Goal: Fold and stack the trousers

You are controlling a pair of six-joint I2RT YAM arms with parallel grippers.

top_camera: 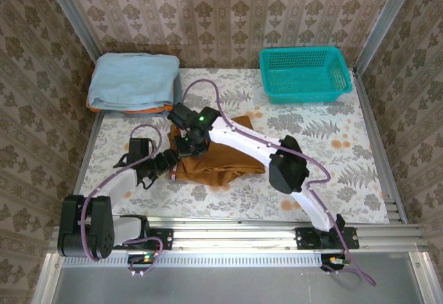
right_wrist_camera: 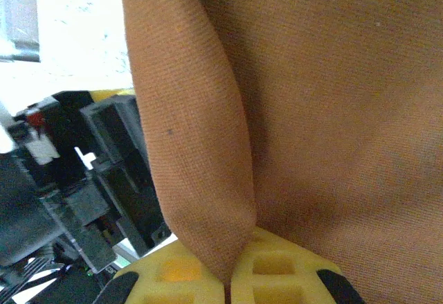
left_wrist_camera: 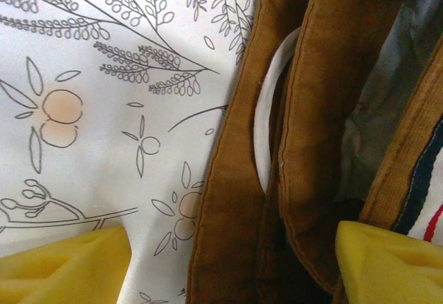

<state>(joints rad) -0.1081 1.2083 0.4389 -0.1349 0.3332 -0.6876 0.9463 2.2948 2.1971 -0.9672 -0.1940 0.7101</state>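
one pair of rust-brown trousers [top_camera: 228,158] lies bunched at the middle of the table [top_camera: 332,172]. the right gripper [right_wrist_camera: 228,276] pinches a fold of the cloth tight; the left gripper [left_wrist_camera: 228,262] gapes wide (yellow pads [left_wrist_camera: 62,266] well apart), straddling the trousers' edge near the striped waistband [left_wrist_camera: 422,200].

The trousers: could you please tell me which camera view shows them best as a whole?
The top external view: the trousers lie bunched up, with most of their outline visible. The left wrist view gives a close-up of seamed edges and striped trim; the right wrist view, a fold pinched in the right gripper.
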